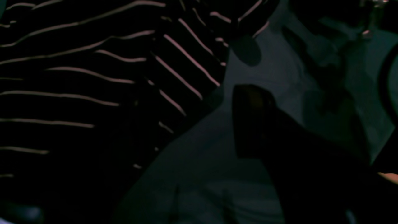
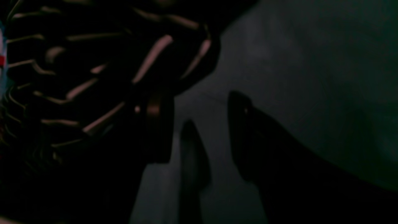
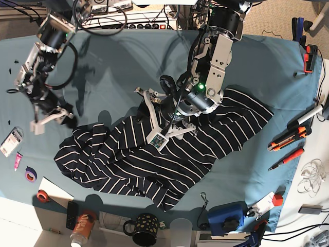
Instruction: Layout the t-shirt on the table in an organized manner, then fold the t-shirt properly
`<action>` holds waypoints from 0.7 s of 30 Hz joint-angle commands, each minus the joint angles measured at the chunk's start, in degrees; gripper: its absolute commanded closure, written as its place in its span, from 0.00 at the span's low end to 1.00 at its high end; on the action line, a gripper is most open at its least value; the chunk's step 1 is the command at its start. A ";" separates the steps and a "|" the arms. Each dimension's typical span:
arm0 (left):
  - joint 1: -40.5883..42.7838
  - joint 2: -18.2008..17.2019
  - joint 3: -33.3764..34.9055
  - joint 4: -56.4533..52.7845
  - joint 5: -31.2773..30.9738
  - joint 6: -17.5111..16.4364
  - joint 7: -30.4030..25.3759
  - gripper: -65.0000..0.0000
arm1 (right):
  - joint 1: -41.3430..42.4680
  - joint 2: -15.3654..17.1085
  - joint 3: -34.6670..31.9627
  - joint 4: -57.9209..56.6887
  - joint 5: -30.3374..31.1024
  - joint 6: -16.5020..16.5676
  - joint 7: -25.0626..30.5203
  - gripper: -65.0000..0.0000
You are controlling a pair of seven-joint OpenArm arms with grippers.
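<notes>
The dark t-shirt (image 3: 154, 159) with thin white stripes lies crumpled and spread slantwise across the middle of the teal table (image 3: 113, 62). My left gripper (image 3: 147, 117) hovers open over the shirt's upper edge, its white fingers spread wide. In the left wrist view one dark finger (image 1: 252, 118) stands over bare table beside the t-shirt (image 1: 77, 93). My right gripper (image 3: 51, 122) is open at the shirt's far-left corner. In the right wrist view the right gripper (image 2: 199, 124) shows table cloth between its fingers, and one finger (image 2: 158, 124) is in the air above the bunched t-shirt (image 2: 93, 71).
An orange cutter (image 3: 288, 136), a red screwdriver (image 3: 285, 158) and a marker (image 3: 308, 116) lie at the right edge. A mug (image 3: 144, 229), a can (image 3: 82, 229), a blue box (image 3: 226, 216) and tape rolls (image 3: 31, 174) line the front. Cables and a power strip (image 3: 128, 23) run along the back.
</notes>
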 commanded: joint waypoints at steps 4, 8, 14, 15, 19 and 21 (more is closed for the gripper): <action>-0.87 0.61 0.04 1.07 -0.57 -0.44 -1.29 0.47 | 4.72 0.87 0.07 -5.95 -0.07 1.73 0.28 0.57; -0.87 0.61 0.04 1.07 -0.57 -0.44 -1.29 0.47 | 6.91 0.87 0.07 -8.09 -0.07 1.66 1.20 0.57; -0.90 0.61 0.04 1.07 -0.57 -0.44 -1.31 0.47 | 8.41 -0.04 0.04 -8.11 -2.99 1.40 1.88 0.57; -0.90 0.61 0.04 1.07 -0.57 -0.44 -1.31 0.47 | 8.59 -0.68 0.07 -8.11 -3.74 1.42 2.10 0.57; -0.87 0.63 0.04 1.07 -0.57 -0.44 -1.29 0.47 | 8.63 -2.82 -1.25 -8.11 -6.73 1.25 5.33 0.57; -0.87 0.61 0.04 1.07 -0.57 -0.44 -1.27 0.47 | 8.70 -3.32 -3.06 -8.11 -7.50 1.25 6.14 0.57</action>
